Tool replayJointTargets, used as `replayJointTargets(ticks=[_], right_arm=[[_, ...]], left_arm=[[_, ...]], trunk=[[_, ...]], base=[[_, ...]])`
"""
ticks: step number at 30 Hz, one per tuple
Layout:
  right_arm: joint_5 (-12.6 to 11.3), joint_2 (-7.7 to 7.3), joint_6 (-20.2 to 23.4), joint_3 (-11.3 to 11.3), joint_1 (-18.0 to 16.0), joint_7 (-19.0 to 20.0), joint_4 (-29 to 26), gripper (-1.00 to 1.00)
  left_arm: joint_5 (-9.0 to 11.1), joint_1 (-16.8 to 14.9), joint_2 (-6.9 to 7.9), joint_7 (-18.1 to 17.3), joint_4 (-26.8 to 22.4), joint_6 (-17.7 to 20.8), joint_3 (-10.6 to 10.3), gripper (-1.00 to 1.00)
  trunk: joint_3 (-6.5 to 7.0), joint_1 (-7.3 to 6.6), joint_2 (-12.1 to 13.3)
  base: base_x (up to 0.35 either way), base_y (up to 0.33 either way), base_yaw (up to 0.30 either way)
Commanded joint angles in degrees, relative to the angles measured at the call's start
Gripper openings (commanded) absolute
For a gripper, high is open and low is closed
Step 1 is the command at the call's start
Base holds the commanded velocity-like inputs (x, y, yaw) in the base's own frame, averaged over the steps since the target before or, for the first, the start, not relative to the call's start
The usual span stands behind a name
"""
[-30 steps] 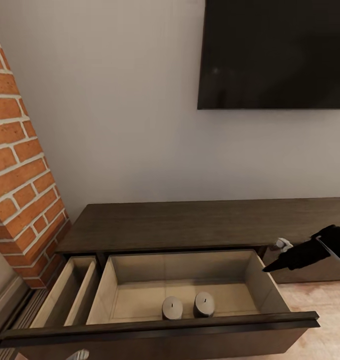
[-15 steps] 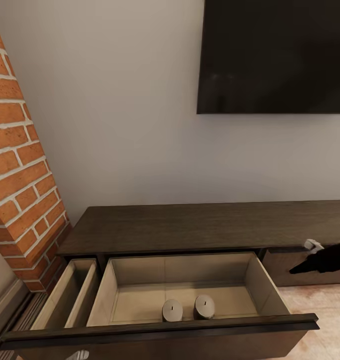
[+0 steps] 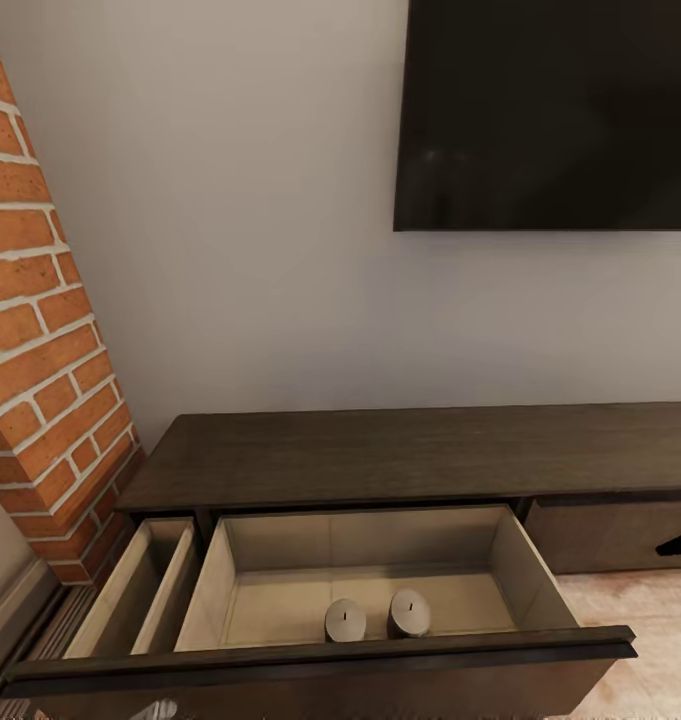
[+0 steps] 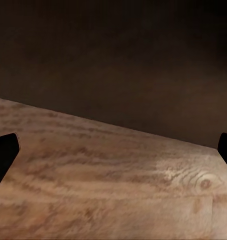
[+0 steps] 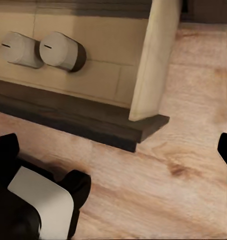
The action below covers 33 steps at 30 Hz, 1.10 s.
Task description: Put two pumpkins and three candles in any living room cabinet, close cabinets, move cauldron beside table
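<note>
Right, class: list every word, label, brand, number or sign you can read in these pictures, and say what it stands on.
None: no readable text shows in any view.
The television screen is plain black, with no brand showing.
The two candles in the open drawer bear only a short dark wick line, not a letter.
The cabinet, brick fireplace and wooden floor carry no labels.

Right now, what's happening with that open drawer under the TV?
A two-armed robot is tidying things into the cabinet. Its wide drawer is pulled open, with two grey candles standing side by side near the front. A narrower drawer beside the brick fireplace is open too. Neither end effector holds anything; the right end effector hangs open over the wooden floor beside the drawer's corner.
</note>
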Motion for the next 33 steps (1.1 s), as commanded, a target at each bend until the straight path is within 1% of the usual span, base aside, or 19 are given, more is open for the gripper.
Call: replayJointTargets(ticks=[1, 2, 3, 4, 5, 6, 8, 9, 12, 14, 22, 24, 28, 33], right_arm=[[-0.51, -0.81, 0.58, 0.40, -0.11, 0.02, -0.02, 1.00], [-0.55, -2.36, 0.54, 0.17, -0.11, 0.00, -0.01, 1.00], [-0.62, -3.16, 0.48, -0.07, -0.11, 0.00, 0.00, 1.00], [-0.86, -4.66, 0.36, -0.83, -0.11, -0.01, 0.00, 1.00], [-0.99, -5.36, 0.30, -1.36, -0.11, -0.01, 0.00, 1.00], [-1.19, -6.60, 0.17, -2.59, -0.11, -0.03, 0.00, 1.00], [-1.31, -7.65, 0.04, -3.88, -0.11, -0.06, 0.01, 1.00], [-1.39, -8.50, -0.08, -5.04, -0.11, -0.11, -0.03, 1.00], [-1.44, -9.57, -0.25, -6.50, -0.11, -0.29, -0.06, 1.00], [-1.38, -9.95, -0.31, -6.92, -0.11, -0.39, -0.07, 1.00], [-1.17, -10.22, -0.29, -7.00, -0.11, -0.94, 0.04, 1.00], [-0.47, -10.24, -0.29, -6.94, -0.11, -1.02, 0.42, 1.00], [0.66, -10.25, -0.23, -6.86, -0.11, -1.18, 0.85, 1.00], [1.01, -10.25, -0.24, -6.85, -0.11, -1.42, 1.09, 1.00]], left_arm=[[0.49, -0.02, 0.02, -0.18, 0.00, 0.29, -0.06, 1.00], [0.50, -0.02, 0.04, -0.16, 0.01, 0.04, -0.05, 1.00], [0.51, -0.02, 0.06, -0.15, 0.01, -0.05, -0.05, 1.00], [0.51, -0.02, 0.06, -0.16, 0.02, -0.17, -0.05, 1.00], [0.52, -0.02, 0.06, -0.17, 0.02, -0.22, -0.05, 1.00], [0.52, -0.02, 0.05, -0.18, 0.03, -0.28, -0.05, 1.00], [0.52, -0.02, 0.06, -0.19, 0.03, -0.32, -0.04, 1.00], [0.52, -0.02, 0.05, -0.23, 0.03, -0.35, -0.04, 1.00], [0.52, -0.02, 0.04, -0.27, 0.03, -0.38, -0.04, 1.00], [0.52, -0.02, 0.04, -0.36, 0.03, -0.39, -0.04, 1.00], [0.52, -0.02, 0.03, -0.54, 0.03, -0.33, -0.04, 1.00], [0.54, -0.02, 0.03, -0.59, 0.03, -0.31, -0.04, 1.00], [0.53, -0.02, 0.03, -0.63, 0.03, -0.35, -0.02, 1.00], [0.53, -0.02, 0.03, -0.65, 0.03, -0.37, 0.00, 1.00]], trunk=[[-0.06, -0.02, -0.03], [-0.06, -0.02, -0.03], [-0.06, -0.02, -0.03], [-0.06, -0.02, -0.03], [-0.06, -0.02, -0.03], [-0.06, -0.02, -0.03], [-0.06, -0.02, -0.03], [-0.06, -0.02, -0.03], [-0.06, -0.02, -0.03], [-0.06, -0.02, -0.03], [-0.06, -0.02, -0.03], [-0.06, -0.02, -0.03], [-0.06, -0.02, -0.03], [-0.06, -0.02, -0.03]], base=[[-0.163, 0.000, 0.000], [-0.230, 0.000, 0.000], [-0.254, 0.000, 0.000], [-0.288, 0.000, 0.000], [-0.301, 0.000, 0.000], [-0.318, 0.000, 0.000], [-0.327, 0.000, 0.000], [-0.337, 0.005, 0.000], [-0.342, 0.037, 0.000], [-0.340, 0.091, 0.000], [-0.301, 0.172, 0.000], [-0.257, 0.225, -0.009], [-0.217, 0.193, -0.154], [-0.071, 0.062, -0.260]])
